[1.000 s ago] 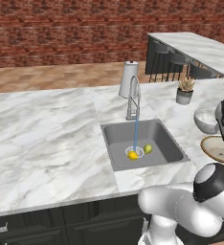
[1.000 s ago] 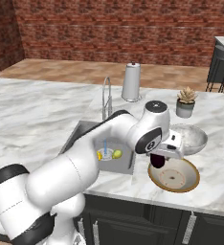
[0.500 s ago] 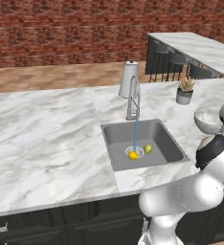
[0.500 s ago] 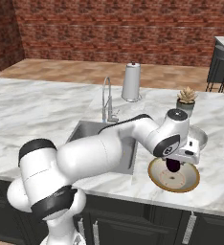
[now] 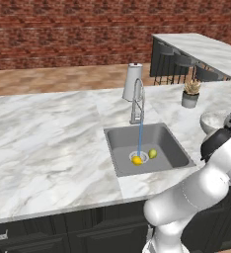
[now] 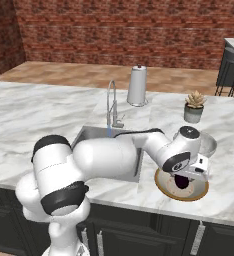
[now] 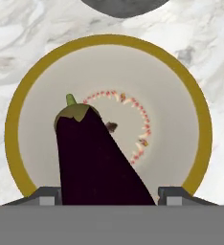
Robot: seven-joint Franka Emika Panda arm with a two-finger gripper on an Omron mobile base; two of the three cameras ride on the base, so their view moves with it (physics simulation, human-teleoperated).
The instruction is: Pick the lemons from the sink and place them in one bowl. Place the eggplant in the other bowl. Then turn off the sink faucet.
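Observation:
In the hand view the dark purple eggplant (image 7: 95,158) stands between my fingertips (image 7: 49,196), and my gripper (image 7: 109,196) is shut on it. It hangs over the middle of the shallow tan-rimmed bowl (image 7: 200,119). From the right base view, the gripper (image 6: 184,177) holds the eggplant (image 6: 182,182) just above that bowl (image 6: 164,186), with the grey speckled bowl (image 6: 209,145) right behind it. Two lemons (image 5: 136,160) (image 5: 152,153) lie by the drain of the sink (image 5: 122,141). Water runs from the chrome faucet (image 5: 137,101).
A pale tapered cylinder (image 5: 133,81) stands behind the faucet. A small potted plant (image 6: 193,106) sits on the counter beyond the bowls. The counter's front edge runs close to the tan bowl. Bar stools stand at the far right.
The arm has shifted slightly right, carrying the eggplant from above the left part of the tan-rimmed bowl to above its middle. The lemons have stayed in place.

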